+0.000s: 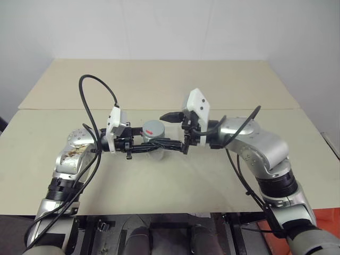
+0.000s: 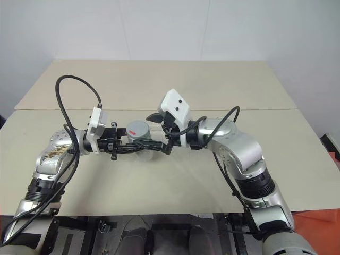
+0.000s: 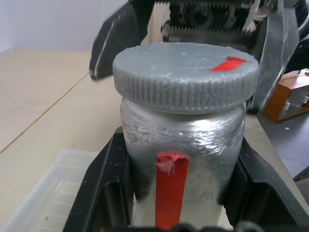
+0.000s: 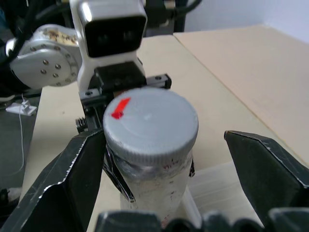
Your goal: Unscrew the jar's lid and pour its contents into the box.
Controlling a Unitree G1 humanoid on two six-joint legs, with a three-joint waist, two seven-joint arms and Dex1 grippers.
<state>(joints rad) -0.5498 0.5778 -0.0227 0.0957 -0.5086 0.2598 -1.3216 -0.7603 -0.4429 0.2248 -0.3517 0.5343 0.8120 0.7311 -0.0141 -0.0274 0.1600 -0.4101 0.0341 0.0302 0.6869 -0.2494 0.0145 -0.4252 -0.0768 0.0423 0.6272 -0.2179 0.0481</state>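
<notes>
The jar, clear with a red stripe down its side, is held upright above the table, with my left gripper shut on its body from the left. The grey lid with a red mark sits on top of the jar. My right gripper comes in from the right and stands open, one finger on each side of the lid with a clear gap only on the far side. The clear box lies on the table just below and beside the jar. I cannot make out the contents through the jar wall.
The beige table is made of two boards with a seam running across behind the arms. A black cable loops up over my left arm, and another hangs beside my right forearm.
</notes>
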